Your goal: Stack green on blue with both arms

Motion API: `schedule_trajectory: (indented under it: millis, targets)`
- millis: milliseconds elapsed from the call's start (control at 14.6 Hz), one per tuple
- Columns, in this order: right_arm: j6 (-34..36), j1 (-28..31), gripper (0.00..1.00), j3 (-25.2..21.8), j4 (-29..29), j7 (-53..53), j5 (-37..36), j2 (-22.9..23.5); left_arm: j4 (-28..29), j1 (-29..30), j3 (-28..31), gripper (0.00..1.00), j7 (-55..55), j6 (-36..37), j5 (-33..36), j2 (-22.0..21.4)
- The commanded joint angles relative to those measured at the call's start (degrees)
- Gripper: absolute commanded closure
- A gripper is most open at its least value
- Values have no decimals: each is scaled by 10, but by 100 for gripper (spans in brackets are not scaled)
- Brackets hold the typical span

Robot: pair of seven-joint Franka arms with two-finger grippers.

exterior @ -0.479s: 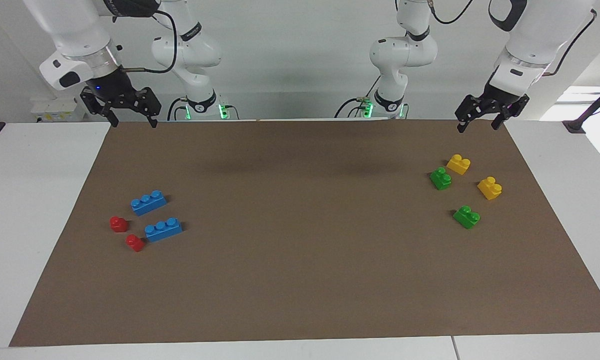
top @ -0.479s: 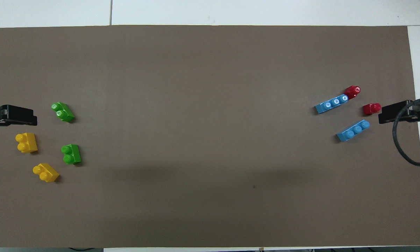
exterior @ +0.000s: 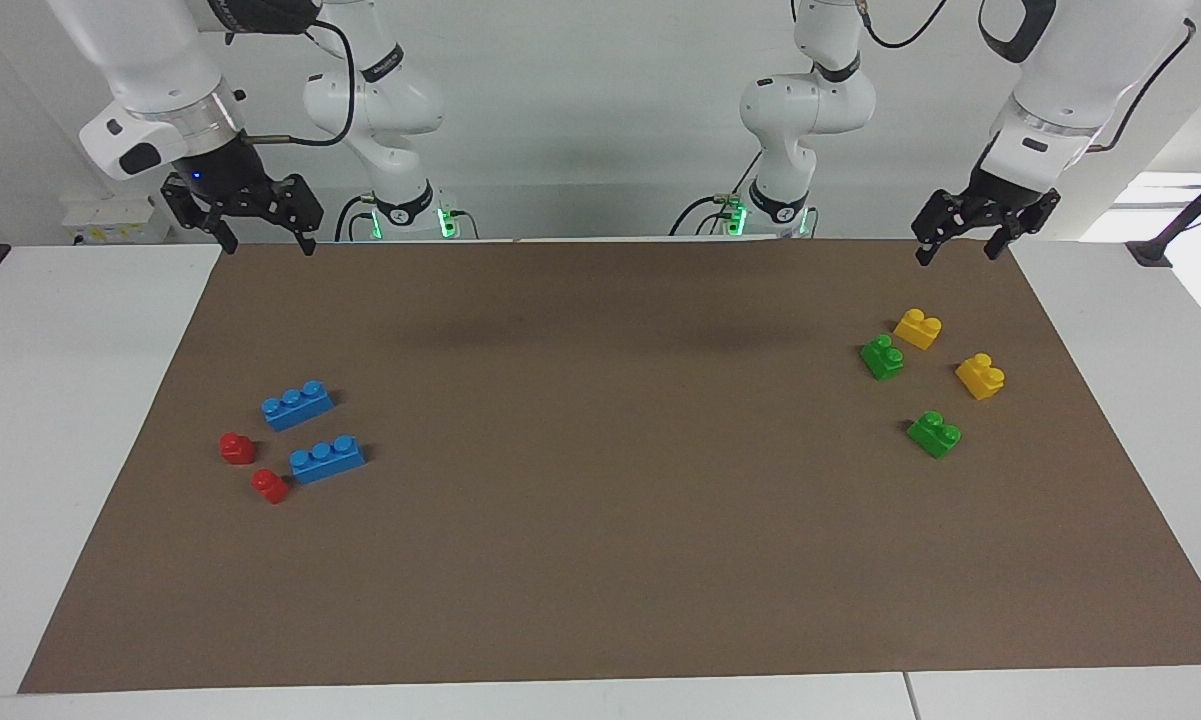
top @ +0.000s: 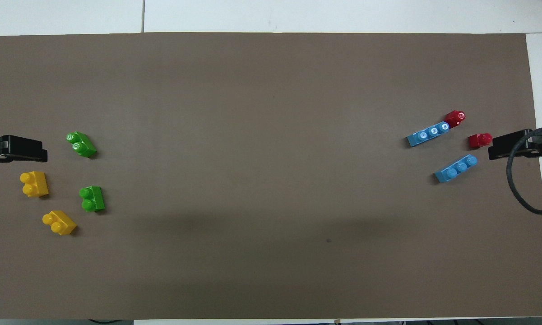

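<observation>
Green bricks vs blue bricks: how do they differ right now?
Studs: each green brick has two, each blue brick three in a row.
Length: green is shorter than blue.
Place: the greens lie toward the left arm's end of the table among yellow bricks, the blues toward the right arm's end beside red bricks.
Shared: all lie studs up on the brown mat, none stacked or held.

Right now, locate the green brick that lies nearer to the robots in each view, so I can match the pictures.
Facing view: the green brick sits upper right, touching or almost touching a yellow brick.
Overhead view: the same green brick sits lower left.
Shared landmark: that yellow brick, nearer to the robots.
</observation>
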State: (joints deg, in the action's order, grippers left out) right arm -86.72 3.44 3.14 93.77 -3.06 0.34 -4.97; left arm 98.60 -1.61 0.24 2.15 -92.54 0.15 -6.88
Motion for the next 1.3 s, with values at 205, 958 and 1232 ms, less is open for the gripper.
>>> schedule_trajectory:
  millis: [205, 958, 1232]
  targets:
    - [-11, 8, 0, 1, 14, 13, -1, -14, 12, 1, 0, 0, 0, -3, 8, -12]
    - [-42, 9, 0, -2, 18, -45, -1, -14, 25, 5, 2, 0, 86, -3, 7, -18]
    - [-55, 18, 0, -1, 18, -195, 0, -7, 39, 5, 3, 0, 121, -21, 5, -23]
